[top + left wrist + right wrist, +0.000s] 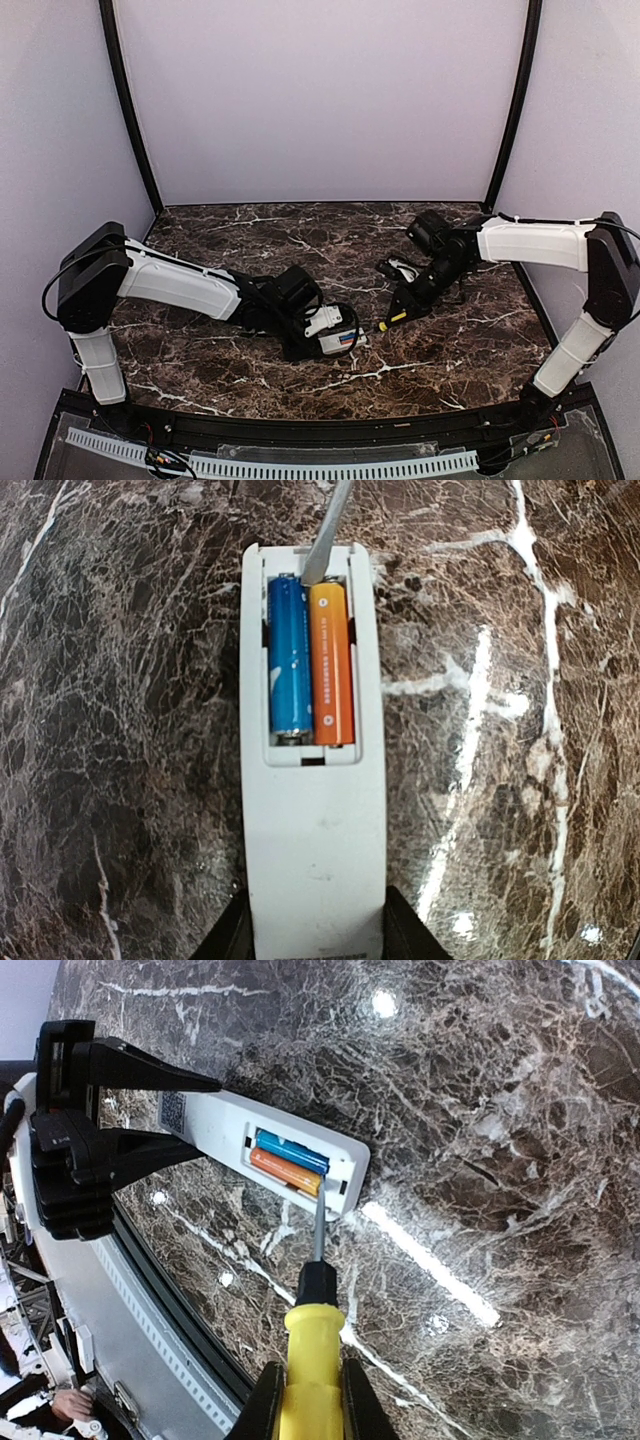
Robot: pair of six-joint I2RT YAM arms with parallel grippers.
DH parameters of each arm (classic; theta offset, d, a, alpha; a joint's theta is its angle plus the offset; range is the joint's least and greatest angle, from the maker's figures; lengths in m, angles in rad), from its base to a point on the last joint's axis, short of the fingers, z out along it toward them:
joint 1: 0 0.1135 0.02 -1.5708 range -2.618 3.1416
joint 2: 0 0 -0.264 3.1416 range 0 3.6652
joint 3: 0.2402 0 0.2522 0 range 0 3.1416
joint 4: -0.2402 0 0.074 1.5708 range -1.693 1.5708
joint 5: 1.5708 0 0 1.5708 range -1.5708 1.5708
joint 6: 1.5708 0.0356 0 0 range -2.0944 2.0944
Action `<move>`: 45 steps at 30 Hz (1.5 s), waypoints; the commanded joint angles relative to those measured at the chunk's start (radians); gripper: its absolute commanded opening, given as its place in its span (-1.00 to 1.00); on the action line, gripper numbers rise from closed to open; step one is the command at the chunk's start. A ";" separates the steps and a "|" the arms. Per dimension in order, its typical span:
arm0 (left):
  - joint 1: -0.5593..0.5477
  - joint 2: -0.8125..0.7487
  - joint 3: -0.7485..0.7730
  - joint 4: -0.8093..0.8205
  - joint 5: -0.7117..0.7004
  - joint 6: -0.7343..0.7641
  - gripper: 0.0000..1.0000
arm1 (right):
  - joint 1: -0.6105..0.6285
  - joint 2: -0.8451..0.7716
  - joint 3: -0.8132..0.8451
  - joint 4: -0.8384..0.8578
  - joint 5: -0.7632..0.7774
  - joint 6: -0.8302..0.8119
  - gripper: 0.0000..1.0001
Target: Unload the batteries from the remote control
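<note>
Overhead shot first: left gripper (322,335) is clamped onto one end of the remote control (340,341), down low by the marble table (250,240). Can't tell from up here whether it's resting on the table or just above it. Battery bay faces up, with a speck of blue and orange showing in it. Beside the remote, the right gripper (408,298) is squeezed around a yellow-handled screwdriver (391,321), tip aimed at the remote's free end.

Left wrist cam: remote runs straight away from the gripper, with the bay open in its far half. Blue battery (289,655) sits in the left slot as this camera sees it and orange battery (332,665) in the right one. They're side by side, touching, both seated. The screwdriver's grey blade comes in from beyond the remote's far end, and the tip lands at the far ends of the two cells, about on the seam between them.

Right wrist cam: yellow handle pinched tight in the right gripper, then a black collar and a thin shaft reaching to the remote. Tip is against the orange battery's end, next to the remote's end wall. Left gripper grips the remote's other end.
</note>
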 commanded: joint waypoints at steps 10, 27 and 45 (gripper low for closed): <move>-0.004 -0.009 -0.063 0.115 -0.017 0.035 -0.99 | 0.012 0.029 -0.197 0.306 -0.434 -0.019 -1.00; -0.004 -0.020 -0.080 0.136 -0.019 0.035 -0.99 | 0.015 0.000 -0.189 0.310 -0.542 -0.046 -1.00; -0.004 -0.025 -0.076 0.125 -0.026 0.031 -0.99 | 0.032 0.009 -0.178 0.310 -0.529 -0.038 -1.00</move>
